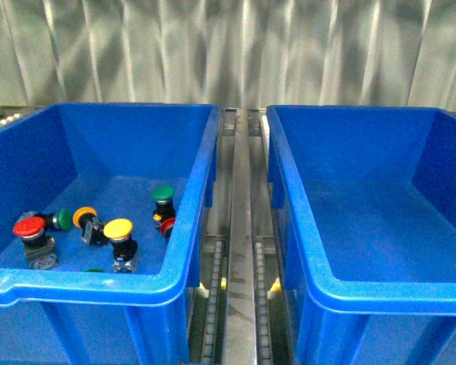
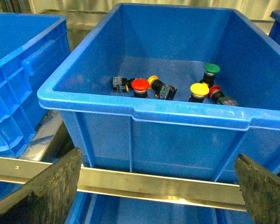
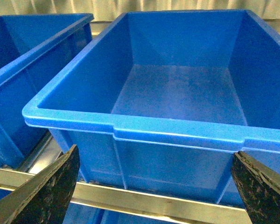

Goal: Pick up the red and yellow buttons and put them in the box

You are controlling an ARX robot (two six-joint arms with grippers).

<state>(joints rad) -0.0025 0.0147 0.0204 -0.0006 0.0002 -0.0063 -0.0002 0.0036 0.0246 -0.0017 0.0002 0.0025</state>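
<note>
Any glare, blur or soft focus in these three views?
Front view: soft throughout, streaky light patches on the backdrop, buttons fuzzy. Left wrist view: sharper, glare on the metal rail. Right wrist view: pale sheen on the box floor.

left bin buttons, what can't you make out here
- Front view: a green cap is almost wholly hidden behind the near rim of the left bin, so its body is unseen.
- Front view: the red button by the side wall is half hidden by that wall's rim.
- Left wrist view: the leftmost switch shows mostly its body. The red-capped button overlaps it, so its cap colour is unclear.
</note>
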